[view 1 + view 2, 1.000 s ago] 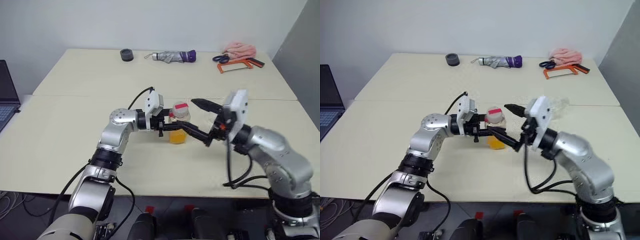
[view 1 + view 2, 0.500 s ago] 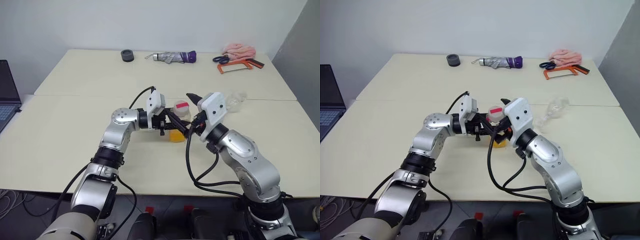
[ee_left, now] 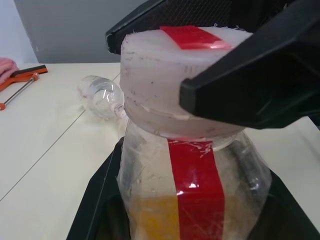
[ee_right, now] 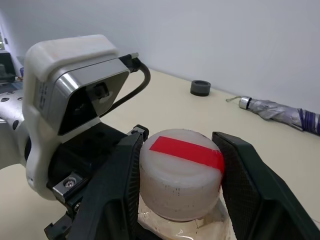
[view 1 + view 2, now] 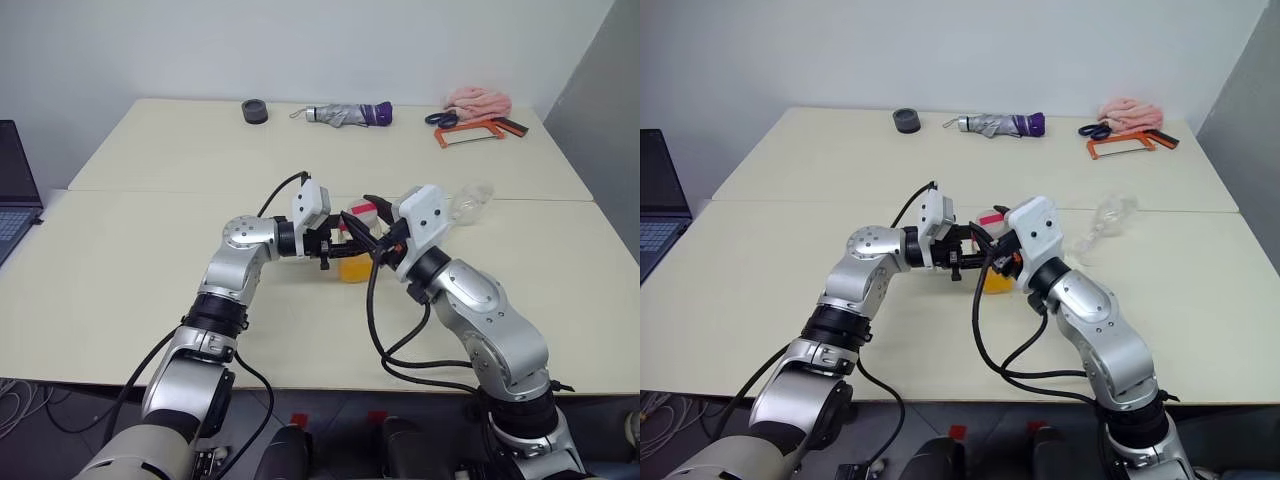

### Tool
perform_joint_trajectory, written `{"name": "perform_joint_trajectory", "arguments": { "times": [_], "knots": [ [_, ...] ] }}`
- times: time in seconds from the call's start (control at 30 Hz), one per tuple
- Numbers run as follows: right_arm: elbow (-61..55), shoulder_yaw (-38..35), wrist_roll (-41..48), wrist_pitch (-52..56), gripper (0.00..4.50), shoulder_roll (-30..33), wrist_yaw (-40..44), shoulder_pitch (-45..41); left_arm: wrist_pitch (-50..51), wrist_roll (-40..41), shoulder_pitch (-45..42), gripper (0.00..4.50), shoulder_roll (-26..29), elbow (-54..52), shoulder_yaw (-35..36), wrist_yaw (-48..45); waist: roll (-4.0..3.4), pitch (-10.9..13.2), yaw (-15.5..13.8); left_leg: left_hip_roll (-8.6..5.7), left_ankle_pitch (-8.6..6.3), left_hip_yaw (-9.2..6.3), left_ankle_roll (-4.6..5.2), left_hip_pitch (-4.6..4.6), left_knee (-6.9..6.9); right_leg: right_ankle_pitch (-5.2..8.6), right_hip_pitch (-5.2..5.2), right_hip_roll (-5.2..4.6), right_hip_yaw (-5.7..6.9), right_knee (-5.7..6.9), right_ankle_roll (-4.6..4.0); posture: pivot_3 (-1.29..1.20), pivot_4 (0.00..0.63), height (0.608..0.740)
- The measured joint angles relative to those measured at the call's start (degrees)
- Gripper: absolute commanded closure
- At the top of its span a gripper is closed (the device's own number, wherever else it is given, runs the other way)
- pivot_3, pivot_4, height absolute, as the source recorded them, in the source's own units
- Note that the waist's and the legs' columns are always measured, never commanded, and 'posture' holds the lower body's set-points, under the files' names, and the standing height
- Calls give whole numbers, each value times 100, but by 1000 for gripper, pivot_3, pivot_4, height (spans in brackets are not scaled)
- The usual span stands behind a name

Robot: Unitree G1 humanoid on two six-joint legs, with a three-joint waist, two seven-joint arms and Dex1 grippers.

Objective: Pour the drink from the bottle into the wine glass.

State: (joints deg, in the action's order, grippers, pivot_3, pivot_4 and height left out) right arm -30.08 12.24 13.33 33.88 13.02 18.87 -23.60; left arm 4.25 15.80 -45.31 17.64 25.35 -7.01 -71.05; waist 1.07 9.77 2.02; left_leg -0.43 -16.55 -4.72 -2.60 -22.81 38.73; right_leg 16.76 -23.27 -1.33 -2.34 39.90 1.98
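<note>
bottle [image 3: 190,190]: red strip label, no legible text | left tool [image 5: 338,249]: clamped on bottle body | right tool [image 4: 180,165]: fingers bracket white cap [image 4: 181,172], contact unclear

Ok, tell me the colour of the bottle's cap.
White cap with a red strip across its top, clearest in the right wrist view.

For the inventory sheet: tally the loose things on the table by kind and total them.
bottle: 1
wine glass: 1
umbrella: 1
tape roll: 1
hacksaw: 1
scissors: 1
pink cloth: 1
Total: 7
</note>
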Motion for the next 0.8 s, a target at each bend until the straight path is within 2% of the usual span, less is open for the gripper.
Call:
{"name": "perform_joint_trajectory", "arguments": {
  "times": [0.1,0.23,0.33,0.4,0.43,0.57,0.7,0.8],
  "knots": [
    [443,-200,429,-376,2628,559,1100,-225,13,3,2,2668,61,-4,-39,-273,-1,1,3,-4,0,4,1,2,2,0,3,2,0,-1,0,0,150,740],
    [1445,-366,1083,-358,2628,1226,2707,-1144,45,41,-65,2673,199,0,-45,-641,-2,2,45,4,-1,3,2,4,3,0,3,17,4,0,-1,0,150,740],
    [1968,-431,1295,-311,2628,1341,3246,-1599,119,60,-204,2679,231,13,-29,-715,-2,2,76,4,-1,-4,2,2,2,0,3,15,6,2,-1,0,150,740],
    [2073,-463,1329,-333,2628,1343,3330,-1651,156,61,-235,2679,228,14,-24,-710,-2,1,89,5,-1,-5,1,1,2,0,3,8,5,2,-1,0,150,740],
    [2083,-482,1336,-345,1897,1340,3331,-1624,169,60,-234,2679,217,18,-32,-703,-2,2,91,6,-1,-6,1,-1,2,0,2,3,4,2,-1,0,150,740],
    [1731,-810,1512,-145,576,1460,3113,-1108,202,94,-188,2680,213,-59,-8,-663,-2,2,59,9,0,-7,1,-8,6,0,2,-15,2,1,-1,0,150,740],
    [742,-1168,1860,287,549,1601,2736,-679,302,103,-72,2680,235,-143,12,-598,-2,2,44,10,-1,-10,1,-7,6,0,1,-13,4,2,0,0,150,740],
    [32,-1174,1929,457,549,1527,2321,-458,314,107,-50,2680,240,-170,15,-596,-2,2,50,8,-1,-7,1,-5,6,0,1,-3,1,3,0,0,150,740]
  ]
}}
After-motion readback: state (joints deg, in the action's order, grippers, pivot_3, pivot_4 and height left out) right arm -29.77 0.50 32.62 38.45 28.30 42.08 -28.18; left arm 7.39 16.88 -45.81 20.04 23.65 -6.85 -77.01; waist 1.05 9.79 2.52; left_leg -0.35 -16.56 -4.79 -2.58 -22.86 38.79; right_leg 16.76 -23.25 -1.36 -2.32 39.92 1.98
